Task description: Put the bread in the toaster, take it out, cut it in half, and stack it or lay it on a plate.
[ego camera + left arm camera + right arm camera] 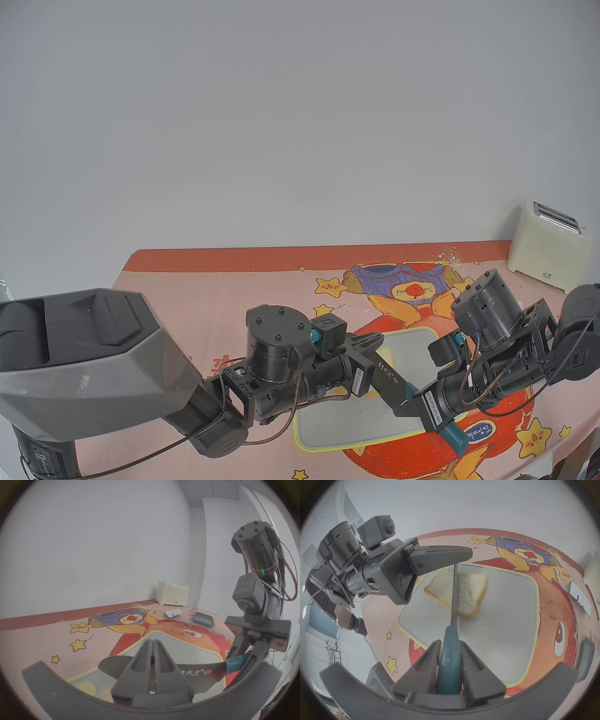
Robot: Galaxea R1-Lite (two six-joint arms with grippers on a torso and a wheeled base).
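Note:
A slice of white bread (465, 589) lies on the light cutting board (503, 627), which is also in the head view (337, 431). My right gripper (450, 664) is shut on the teal handle of a knife (454, 598), and the blade stands edge-down across the middle of the slice. In the head view the right gripper (430, 406) holds the dark blade (390, 380) over the board. My left gripper (468, 553) is shut with nothing in it, and hovers just above the blade's far end (190, 672). The cream toaster (550, 250) stands at the table's back right.
A dark grey rectangular tray (203, 619) and a small white object (172, 613) lie between the board and the toaster (172, 594). The table (206, 294) has a printed cartoon mat, with open room on its left half.

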